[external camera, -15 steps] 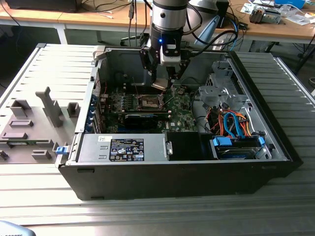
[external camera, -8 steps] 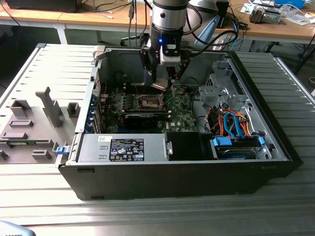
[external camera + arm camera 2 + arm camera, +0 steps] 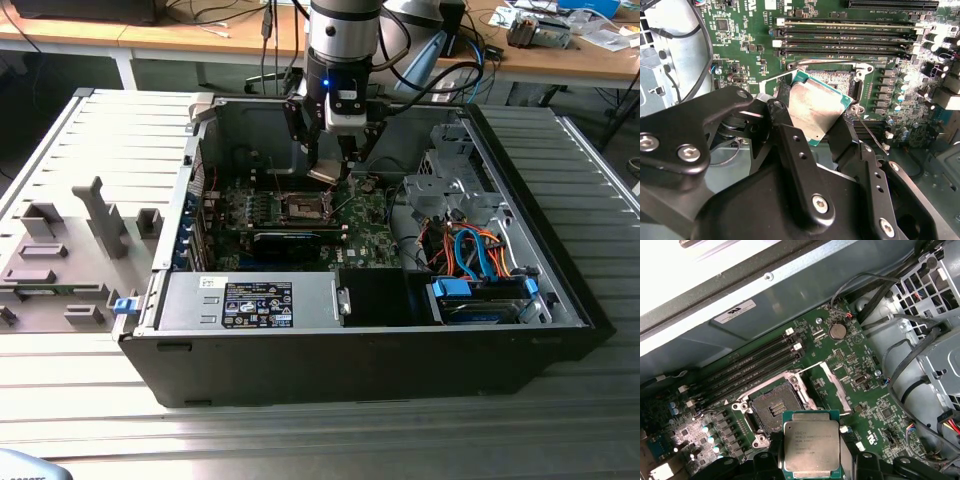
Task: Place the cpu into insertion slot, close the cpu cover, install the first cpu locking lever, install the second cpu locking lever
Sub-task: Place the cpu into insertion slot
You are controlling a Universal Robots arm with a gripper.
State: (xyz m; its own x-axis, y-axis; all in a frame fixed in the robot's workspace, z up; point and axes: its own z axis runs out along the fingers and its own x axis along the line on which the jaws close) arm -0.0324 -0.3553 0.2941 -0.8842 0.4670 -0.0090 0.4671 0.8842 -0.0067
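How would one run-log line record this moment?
gripper: shut on cpu | cpu: held above motherboard, not seated | cpu socket: empty | cpu cover: open

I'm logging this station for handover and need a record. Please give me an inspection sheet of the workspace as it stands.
Surface: ribbed metal table carrying an open black computer case.
Job's things: cpu held above the motherboard, tilted in the second wrist view; socket bare; cpu cover flipped open beside it.
Clutter: grey fixture blocks on the table at the exterior view's left.
Grippers: tool shut on the cpu's edges.
Cables: orange and blue cables inside the case; black cables by the arm.
Surroundings: wooden desks behind.
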